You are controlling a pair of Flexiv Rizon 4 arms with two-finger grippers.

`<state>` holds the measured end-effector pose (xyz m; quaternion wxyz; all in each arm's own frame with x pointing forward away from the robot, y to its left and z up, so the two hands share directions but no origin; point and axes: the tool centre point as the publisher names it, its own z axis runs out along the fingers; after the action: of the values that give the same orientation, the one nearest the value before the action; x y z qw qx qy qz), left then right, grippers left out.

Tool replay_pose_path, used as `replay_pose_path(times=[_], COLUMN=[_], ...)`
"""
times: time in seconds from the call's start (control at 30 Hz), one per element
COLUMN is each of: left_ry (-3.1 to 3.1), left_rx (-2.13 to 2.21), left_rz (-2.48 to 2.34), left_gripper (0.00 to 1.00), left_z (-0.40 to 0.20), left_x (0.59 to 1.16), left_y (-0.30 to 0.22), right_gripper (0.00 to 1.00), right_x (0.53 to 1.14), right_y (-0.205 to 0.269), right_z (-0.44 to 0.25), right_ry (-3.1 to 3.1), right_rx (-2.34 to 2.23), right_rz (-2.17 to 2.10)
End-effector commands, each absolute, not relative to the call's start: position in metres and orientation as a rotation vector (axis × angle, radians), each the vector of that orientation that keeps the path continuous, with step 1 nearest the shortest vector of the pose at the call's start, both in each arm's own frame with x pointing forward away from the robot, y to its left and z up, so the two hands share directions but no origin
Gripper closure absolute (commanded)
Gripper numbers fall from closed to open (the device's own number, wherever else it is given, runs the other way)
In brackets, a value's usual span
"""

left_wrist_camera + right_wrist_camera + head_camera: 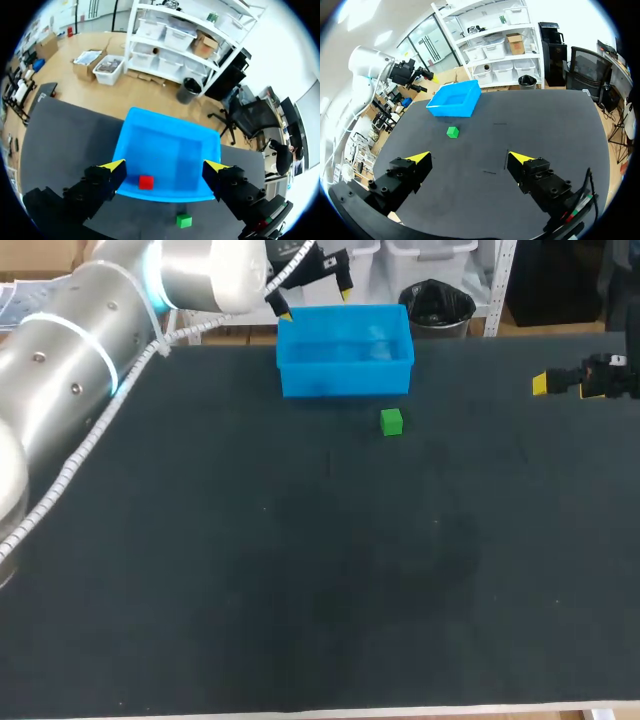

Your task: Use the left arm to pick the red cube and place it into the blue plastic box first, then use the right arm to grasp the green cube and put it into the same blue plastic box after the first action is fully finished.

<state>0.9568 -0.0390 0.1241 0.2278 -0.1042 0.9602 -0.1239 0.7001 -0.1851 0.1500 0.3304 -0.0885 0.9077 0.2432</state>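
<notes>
The red cube (146, 182) lies on the floor of the blue plastic box (167, 147), near its front wall. My left gripper (165, 166) hangs open above the box with nothing between its fingers. In the head view the left gripper (315, 298) is over the far left corner of the blue box (345, 380), and the red cube is hidden there. The green cube (391, 421) sits on the table just in front of the box's right end. My right gripper (545, 385) stands open at the table's right side, well away from the green cube (452, 131), which lies ahead of it.
The black table top (300, 570) stretches wide in front of the box and the cube. My left arm (70, 370) crosses the table's back left corner. The table's front edge runs along the near side.
</notes>
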Motion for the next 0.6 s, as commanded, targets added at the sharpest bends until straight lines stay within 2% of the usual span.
replay_pose_path(times=[0.03,0.6], left_ry=[2.616,2.566], left_rx=[-0.264,0.014], left_rz=[-0.381,-0.492], left_gripper=[0.0,0.0], left_z=[0.134,0.156], left_x=[0.929,0.873], left_y=[-0.026,-0.007], right_gripper=[0.0,0.0], right_x=[0.7,0.7], right_y=[-0.185,-0.185], right_z=[0.15,0.15], right_ry=[2.374,2.374], right_rx=[-0.231,-0.231], right_rz=[0.636,0.636])
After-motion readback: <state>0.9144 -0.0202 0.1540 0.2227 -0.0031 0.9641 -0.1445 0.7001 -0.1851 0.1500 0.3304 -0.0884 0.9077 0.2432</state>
